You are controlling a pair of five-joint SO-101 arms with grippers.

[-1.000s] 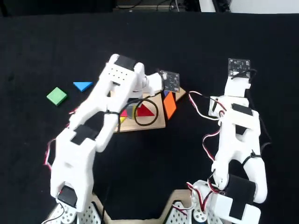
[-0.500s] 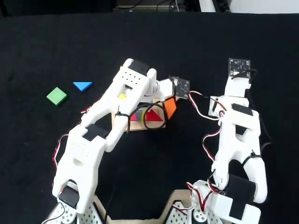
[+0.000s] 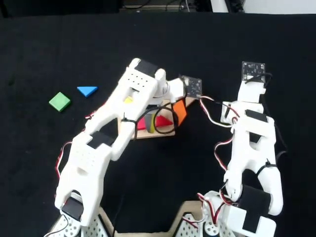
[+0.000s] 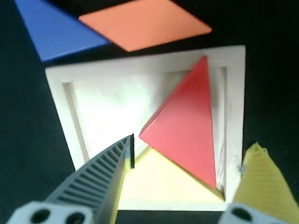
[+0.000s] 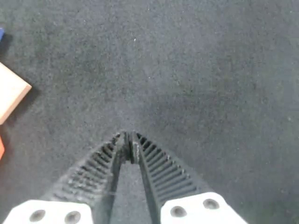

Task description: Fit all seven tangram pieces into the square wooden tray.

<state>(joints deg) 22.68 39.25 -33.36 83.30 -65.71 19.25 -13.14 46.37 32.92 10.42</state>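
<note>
Black table (image 3: 44, 44) bears tray (image 3: 154, 133), green square (image 3: 60, 101), blue triangle (image 3: 87, 91).

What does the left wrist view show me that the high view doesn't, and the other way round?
Left wrist view: the yellow triangle lying in the tray against the red triangle, bare tray floor, and a large blue triangle outside beside the orange parallelogram. High view: the green square and small blue triangle off on the cloth, plus the right arm standing apart. Both: tray, red triangle, orange parallelogram.

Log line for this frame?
left end effector open over tray | in tray: red triangle, yellow triangle | right end effector shut over cloth
</note>
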